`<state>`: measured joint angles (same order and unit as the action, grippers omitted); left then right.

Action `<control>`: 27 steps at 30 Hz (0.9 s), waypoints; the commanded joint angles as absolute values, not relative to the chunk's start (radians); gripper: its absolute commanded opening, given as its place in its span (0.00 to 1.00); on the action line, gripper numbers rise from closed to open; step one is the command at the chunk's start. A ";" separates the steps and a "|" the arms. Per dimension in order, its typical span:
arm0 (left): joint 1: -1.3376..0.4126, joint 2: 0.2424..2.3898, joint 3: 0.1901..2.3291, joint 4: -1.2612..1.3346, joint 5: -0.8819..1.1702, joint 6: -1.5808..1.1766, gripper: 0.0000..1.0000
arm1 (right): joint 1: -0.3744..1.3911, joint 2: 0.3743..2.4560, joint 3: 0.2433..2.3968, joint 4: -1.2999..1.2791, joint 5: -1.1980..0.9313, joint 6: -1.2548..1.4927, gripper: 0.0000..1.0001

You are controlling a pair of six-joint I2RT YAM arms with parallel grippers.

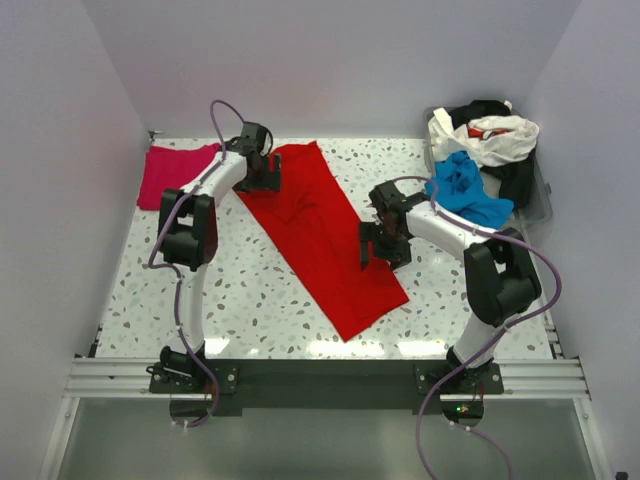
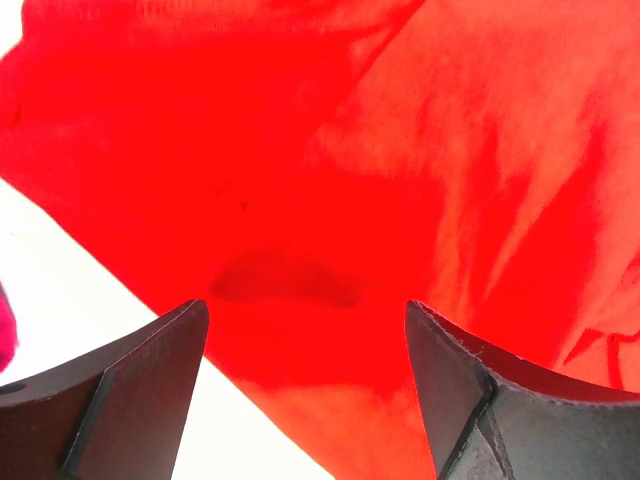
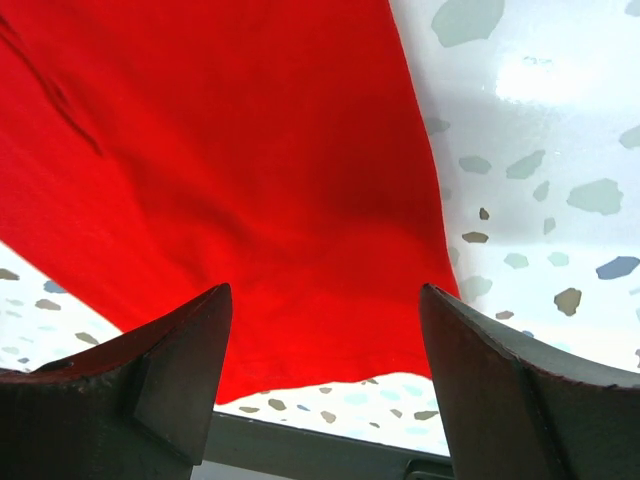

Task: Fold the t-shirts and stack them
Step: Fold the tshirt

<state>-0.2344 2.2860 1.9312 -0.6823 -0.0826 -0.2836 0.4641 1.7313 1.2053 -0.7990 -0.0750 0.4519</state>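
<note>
The red t-shirt [image 1: 320,235] lies on the desk [image 1: 240,290] as a long band, running from 5 o'clock up to 11 o'clock. The right end effector [image 1: 370,250] hangs over the band's near half, by its 3 o'clock edge, fingers apart and holding nothing. The left end effector [image 1: 262,175], also apart, is over the far end. I think each is placed there to take one end for the next fold. Farther away, the pink t-shirt [image 1: 168,175] lies flat at 10 o'clock. The blue t-shirt [image 1: 465,190] waits, heaped with white and black cloth, in a bin [image 1: 545,205] at 2 o'clock.

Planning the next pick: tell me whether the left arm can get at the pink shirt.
Probably yes: the pink shirt lies uncovered beside the left gripper, which is open over the red shirt.
</note>
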 commanded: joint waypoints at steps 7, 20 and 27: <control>-0.230 2.279 1.891 -0.666 -0.040 -0.333 0.85 | 0.463 1.752 1.120 -0.701 -0.110 0.419 0.77; -0.235 2.456 2.051 -0.609 -0.089 -0.324 0.85 | 0.463 1.746 0.964 -0.673 -0.215 0.462 0.76; -0.253 2.529 2.111 -0.528 -0.037 -0.278 0.85 | 0.494 1.704 0.879 -0.658 -0.294 0.549 0.76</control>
